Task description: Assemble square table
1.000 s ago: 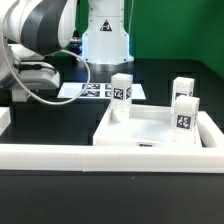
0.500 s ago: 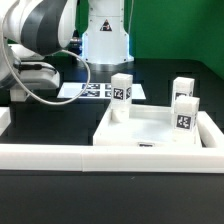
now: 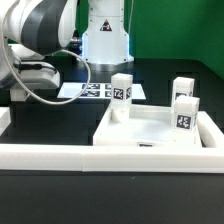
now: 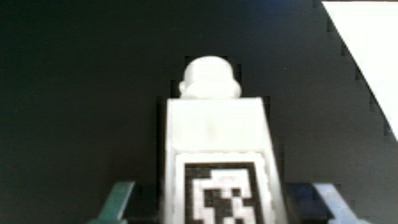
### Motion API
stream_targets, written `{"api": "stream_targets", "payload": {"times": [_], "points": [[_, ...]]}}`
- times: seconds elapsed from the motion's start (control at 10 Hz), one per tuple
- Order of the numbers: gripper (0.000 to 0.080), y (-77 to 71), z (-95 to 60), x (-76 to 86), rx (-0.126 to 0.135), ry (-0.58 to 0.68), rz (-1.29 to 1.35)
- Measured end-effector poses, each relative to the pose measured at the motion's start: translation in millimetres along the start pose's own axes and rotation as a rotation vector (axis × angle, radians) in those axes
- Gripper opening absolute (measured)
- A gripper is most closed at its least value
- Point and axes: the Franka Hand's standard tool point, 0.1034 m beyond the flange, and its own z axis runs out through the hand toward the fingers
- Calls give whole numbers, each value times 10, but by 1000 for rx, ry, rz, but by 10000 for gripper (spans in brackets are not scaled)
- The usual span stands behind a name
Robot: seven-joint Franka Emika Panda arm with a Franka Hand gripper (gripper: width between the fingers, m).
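My hand [image 4: 217, 205] is clamped on 1 leg [image 4: 217, 150] — I'd keep it upright over the tabletop's [image 3: 150, 128] free corner socket before lowering.

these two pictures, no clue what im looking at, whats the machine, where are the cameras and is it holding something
The big grey and white shape at the exterior view's left is a robot arm. That picture comes from a camera standing off the arm.

On the black table lies a white square tabletop with a raised rim. Three small white legs with black-white tags stand upright in it. Behind lies the flat marker board, in front a long low white wall.

The other picture comes from a camera on the arm's wrist. It looks along a fourth leg that sits between the two fingers of the claw, so the claw seems to hold it.
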Motion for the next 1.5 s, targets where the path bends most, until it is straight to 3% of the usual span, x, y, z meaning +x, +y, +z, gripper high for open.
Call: {"api": "stream_targets", "payload": {"times": [0.1,0.2,0.3,0.4,0.5,0.7,0.8,0.9,1.1,1.3,1.4,1.5], "points": [[288,-86,-242,-100,0,33,-25],[288,-133,-392,-234,18,40,-28],[288,-109,-462,-297,21,69,-32],[288,-52,-428,-331,26,77,-24],[288,-54,-422,-300,26,88,-24],[288,-48,-501,-214,6,238,-33],[288,-140,-591,-201,-13,299,-48],[288,-279,-784,-183,-34,370,-58],[288,-806,-1192,-191,-8,559,-18],[288,-1306,-1449,-263,-11,680,10],[288,-1341,-1405,-346,4,712,12],[288,-1282,-1414,-318,-7,786,17]]}}
